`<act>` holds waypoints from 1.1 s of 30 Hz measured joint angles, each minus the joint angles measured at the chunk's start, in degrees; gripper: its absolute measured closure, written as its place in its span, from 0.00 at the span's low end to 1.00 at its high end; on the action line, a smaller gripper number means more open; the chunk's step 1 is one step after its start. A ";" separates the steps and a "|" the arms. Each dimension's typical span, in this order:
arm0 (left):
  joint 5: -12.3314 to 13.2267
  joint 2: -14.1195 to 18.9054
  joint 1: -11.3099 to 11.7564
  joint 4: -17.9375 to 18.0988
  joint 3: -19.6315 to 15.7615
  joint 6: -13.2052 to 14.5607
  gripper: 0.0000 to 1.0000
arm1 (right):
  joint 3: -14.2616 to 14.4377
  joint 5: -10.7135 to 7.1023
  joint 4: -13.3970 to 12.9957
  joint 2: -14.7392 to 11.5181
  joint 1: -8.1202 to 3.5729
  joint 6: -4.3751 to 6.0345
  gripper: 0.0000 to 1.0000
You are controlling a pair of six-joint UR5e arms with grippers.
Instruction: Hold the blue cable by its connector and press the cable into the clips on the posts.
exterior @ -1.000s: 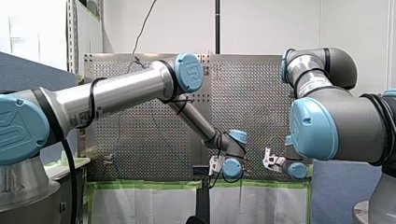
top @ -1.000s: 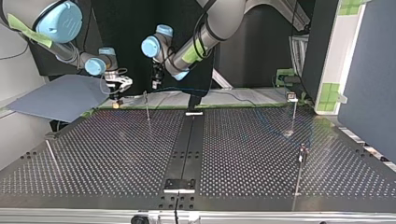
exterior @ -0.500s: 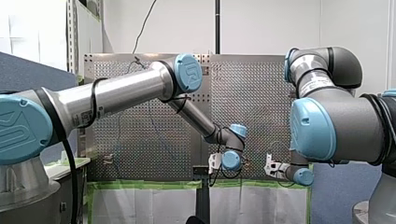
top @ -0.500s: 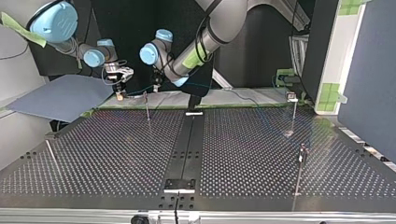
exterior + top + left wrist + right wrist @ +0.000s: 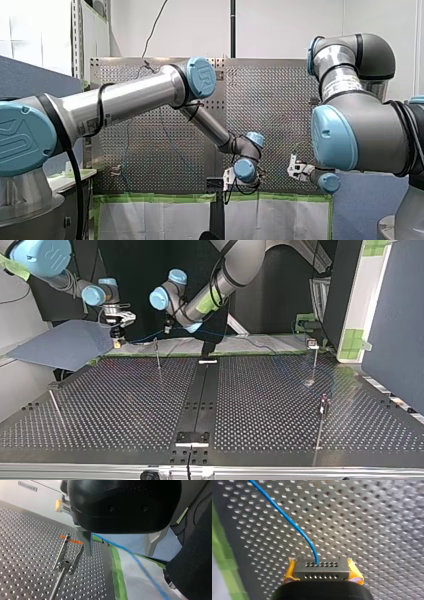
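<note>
In the right wrist view my right gripper [image 5: 321, 576] is shut on the grey connector [image 5: 320, 568], yellow pads [image 5: 290, 573] on either side. The blue cable [image 5: 287, 520] leaves the connector's face and runs ahead over the perforated table. In the top view my right gripper [image 5: 116, 336] hangs at the far left edge, left of a thin post [image 5: 158, 354]. The cable [image 5: 145, 336] stretches from it to my left gripper [image 5: 167, 330]. In the left wrist view my left gripper [image 5: 118, 553] is open, and the cable [image 5: 130, 555] passes between its fingers [image 5: 86, 542], beside the post's clip [image 5: 66, 560].
More posts stand at the top view's right [image 5: 314, 359] [image 5: 321, 412], and a rod [image 5: 55, 407] leans at its left. A black rail [image 5: 200, 400] runs down the table's middle. Green tape [image 5: 117, 570] edges the table. A grey board [image 5: 65, 342] lies off the far left corner.
My right gripper has carried the connector toward the top view's left, drawing the cable straighter. My left gripper dipped slightly near the post and stays open around the cable.
</note>
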 joint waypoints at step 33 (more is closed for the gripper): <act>-0.95 3.86 -1.62 -15.96 -2.46 -1.56 0.00 | 11.91 7.73 -1.33 -0.99 2.58 -2.03 1.00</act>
